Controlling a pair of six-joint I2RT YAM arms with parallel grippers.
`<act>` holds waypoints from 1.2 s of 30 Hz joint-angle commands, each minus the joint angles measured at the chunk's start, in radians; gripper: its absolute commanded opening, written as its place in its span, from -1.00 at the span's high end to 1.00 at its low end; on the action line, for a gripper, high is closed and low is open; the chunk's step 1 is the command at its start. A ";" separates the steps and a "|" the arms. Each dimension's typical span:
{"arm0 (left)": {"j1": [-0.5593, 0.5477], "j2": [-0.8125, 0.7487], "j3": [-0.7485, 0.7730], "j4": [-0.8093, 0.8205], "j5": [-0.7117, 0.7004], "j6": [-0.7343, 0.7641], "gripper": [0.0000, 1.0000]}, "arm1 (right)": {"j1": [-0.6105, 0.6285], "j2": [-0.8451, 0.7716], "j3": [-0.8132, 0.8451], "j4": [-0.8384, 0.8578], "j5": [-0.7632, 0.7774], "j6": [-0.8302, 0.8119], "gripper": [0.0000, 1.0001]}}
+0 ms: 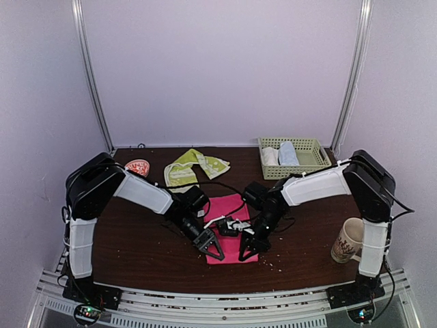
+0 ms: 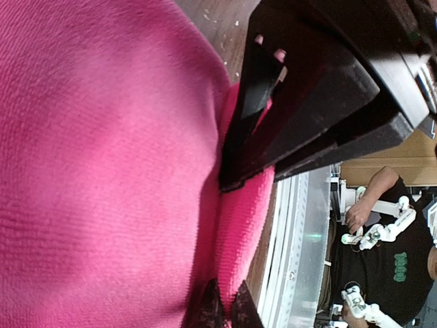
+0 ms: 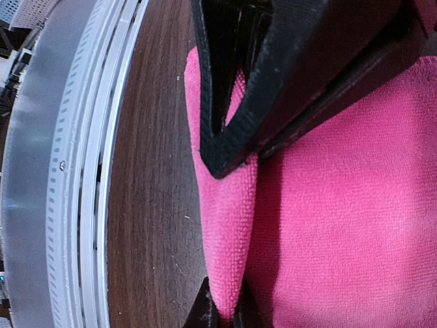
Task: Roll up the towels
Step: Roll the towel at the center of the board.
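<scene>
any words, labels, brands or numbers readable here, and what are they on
No text is legible in any view.
mug: dark print, too small to read.
red and white dish: markings too small to tell.
black shirt: green print, too blurred to read.
</scene>
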 commanded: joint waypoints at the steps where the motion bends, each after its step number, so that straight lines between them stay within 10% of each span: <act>1: 0.017 0.032 -0.003 -0.029 -0.010 -0.039 1.00 | -0.055 0.080 0.019 -0.165 -0.071 -0.009 1.00; 23: 0.063 -0.296 -0.299 0.207 -0.312 -0.167 0.56 | -0.103 0.385 0.200 -0.328 -0.070 0.049 1.00; 29: 0.010 -0.495 -0.336 0.176 -0.601 0.036 0.34 | -0.103 0.424 0.261 -0.346 -0.050 0.091 1.00; 36: -0.320 -0.473 -0.200 0.016 -1.030 0.397 0.21 | -0.103 0.489 0.304 -0.391 -0.068 0.104 1.00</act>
